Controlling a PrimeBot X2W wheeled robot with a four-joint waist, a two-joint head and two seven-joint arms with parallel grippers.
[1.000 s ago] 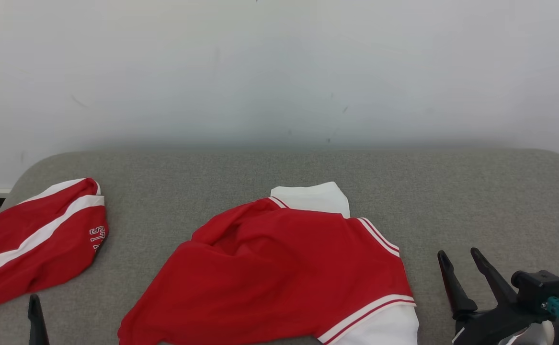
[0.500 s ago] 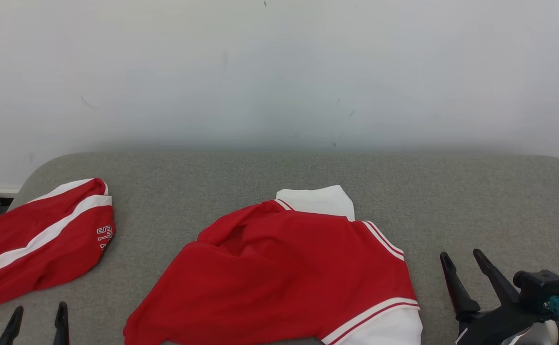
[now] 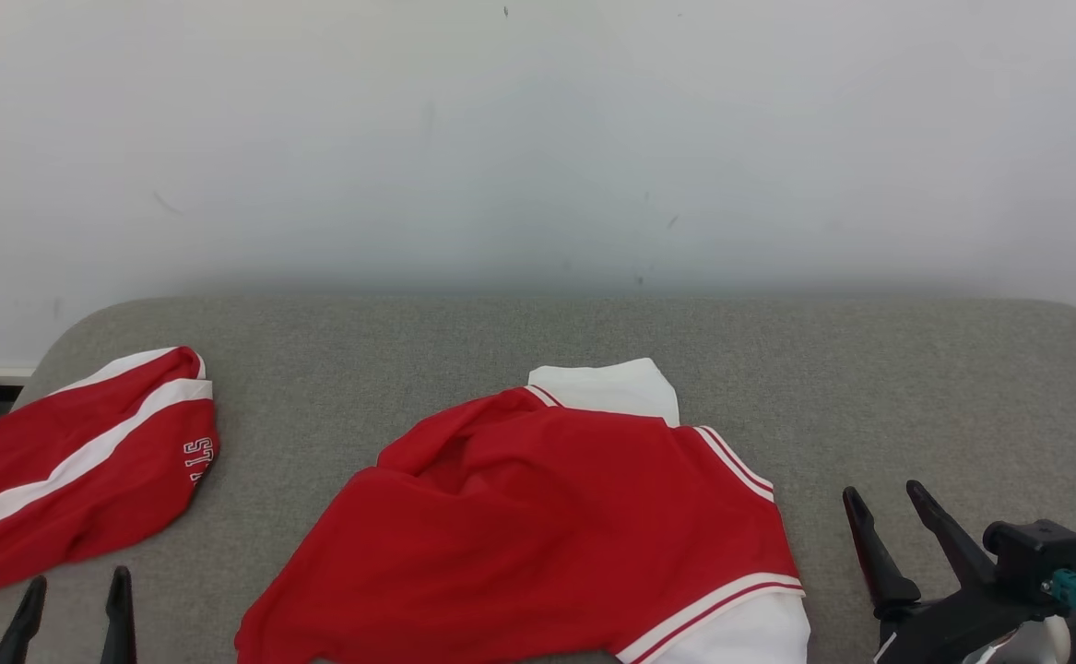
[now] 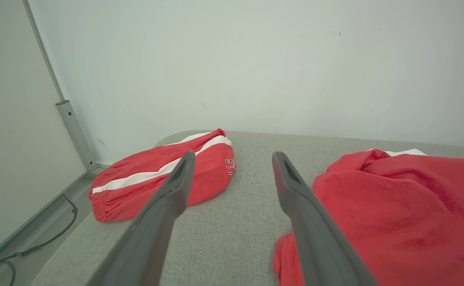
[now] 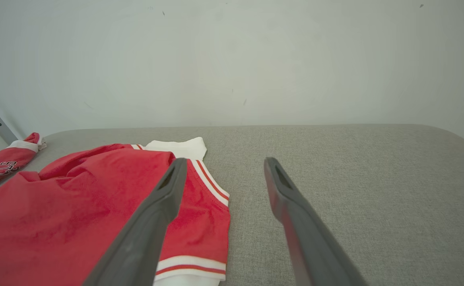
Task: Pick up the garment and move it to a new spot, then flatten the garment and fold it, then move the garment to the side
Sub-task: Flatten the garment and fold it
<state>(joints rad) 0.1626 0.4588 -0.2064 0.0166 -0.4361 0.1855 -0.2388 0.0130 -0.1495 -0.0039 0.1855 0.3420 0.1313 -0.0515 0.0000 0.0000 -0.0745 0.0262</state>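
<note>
hovering empty: left gripper (image 3: 77, 579) and right gripper (image 3: 881, 490) have jaws spread wide, nothing held. garment (image 3: 556, 526) lies crumpled mid-table (image 3: 869, 387), at the near edge. risks: we pinch one layer only, or we grab the spare red piece (image 3: 76, 470) at the left edge.

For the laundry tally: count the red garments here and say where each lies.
2. The red top with white trim lies crumpled at the middle; the red white-striped garment lies at the left edge. None looks hidden.
</note>
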